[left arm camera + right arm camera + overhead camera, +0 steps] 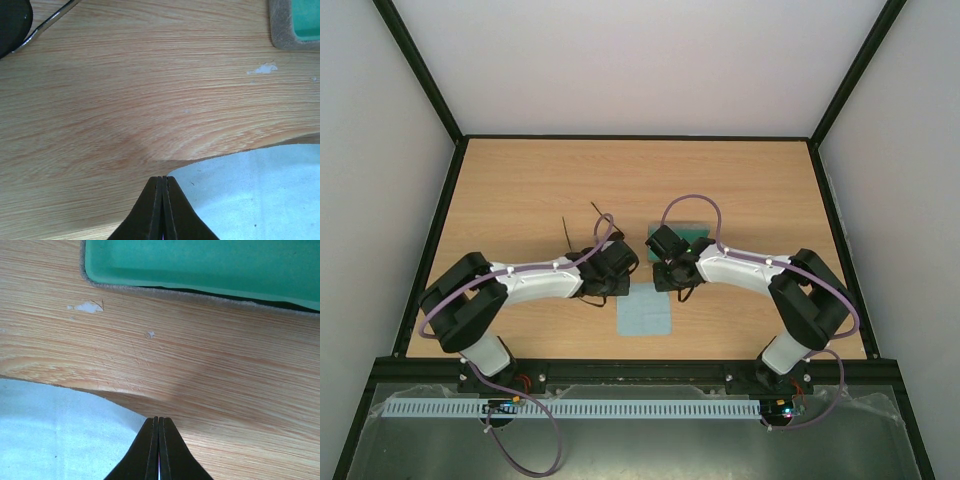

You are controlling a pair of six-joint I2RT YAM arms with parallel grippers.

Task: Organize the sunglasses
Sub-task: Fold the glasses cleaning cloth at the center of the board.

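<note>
1. The white walls [640, 60] and a black frame are closing in the table [520, 180] on the left, right and far sides, so the work is staying inside a plain, bare booth.
2. The table is showing pale wood grain, lying flat and dry, with nothing along its far edge.
3. The left arm [530, 283] and the right arm [750, 270] are both reaching inward from the near corners, meeting near the middle, probably because the next step needs two grips at once.
4. The cloth [645, 315], light blue and square, is lying just near of both wrists, its far edge running up to the fingertips.
5. The case [692, 227] is sitting open just far of the right wrist, green lining facing up, likely waiting to receive things.
6. The sunglasses [12, 22] are lying on the wood just left and far of the left wrist, apart from the case and the cloth; one dark lens and a thin arm are showing in the left wrist view.
7. The left gripper [161, 182] is pressing its fingers fully together at the cloth's far left corner; whether cloth is caught between them is impossible to tell.
8. The right gripper [159, 421] is doing the same at the far right corner, jaws touching.
9. Small white chips [87, 306] are marking the wood between cloth and case.
</note>
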